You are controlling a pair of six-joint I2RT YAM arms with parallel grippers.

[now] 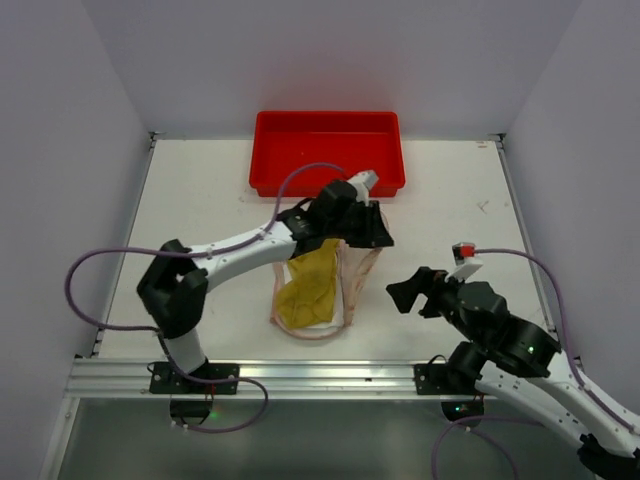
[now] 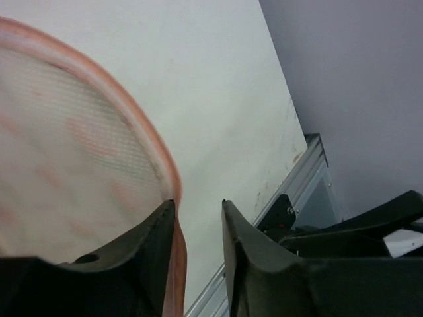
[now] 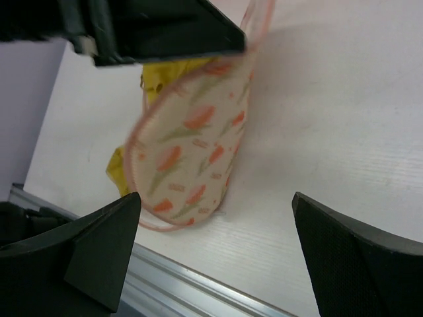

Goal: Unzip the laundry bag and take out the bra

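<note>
The white worktop carried a red tray at its far edge, seen from above. There my left end effector met the top of the laundry bag, with the yellow bra hanging out of it. Left wrist: a narrow gap, the bag's pink edging against one finger; pinched or not, I could not tell. Right wrist: my right end effector stood wide, apart from the bag.

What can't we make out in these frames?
1. Left wrist view: whether the left gripper clamps the peach printed fabric laundry bag; its pink zip edging lies against one finger, with a gap to the other.
2. Top view: how far the bag is unzipped; the white left arm covers its far end.
3. Right wrist view: most of the mustard-yellow soft bra, behind the bag.
4. Left wrist view: bag surface blurred.
</note>
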